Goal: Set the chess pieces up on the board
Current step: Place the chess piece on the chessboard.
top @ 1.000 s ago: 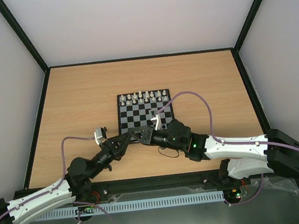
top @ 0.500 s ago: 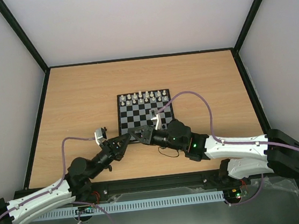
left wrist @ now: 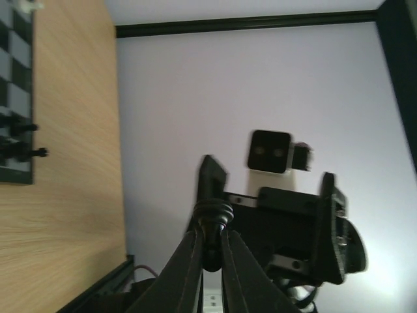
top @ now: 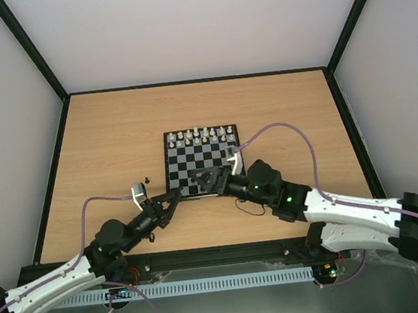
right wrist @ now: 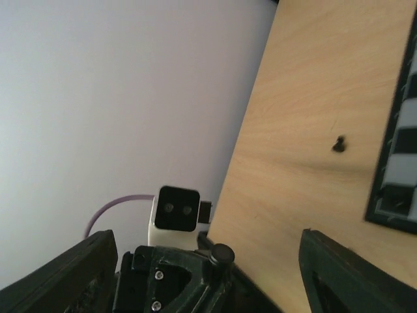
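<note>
Low in the middle of the top view, the left gripper (top: 174,197) has its jaws clamped on a black chess piece (left wrist: 212,223), pinched at its head end so the base stands clear. The right gripper (top: 208,180) sits nose to nose with it, jaws wide apart on either side, which looks like a hand-over to the arm better placed for that edge. The board (top: 202,161) lies mid-frame on the bench (top: 101,138). The white pieces (top: 201,134) line its upper row, and a few black ones stand at its lower edge. A stray black piece (top: 146,179) waits just left of the board.
</note>
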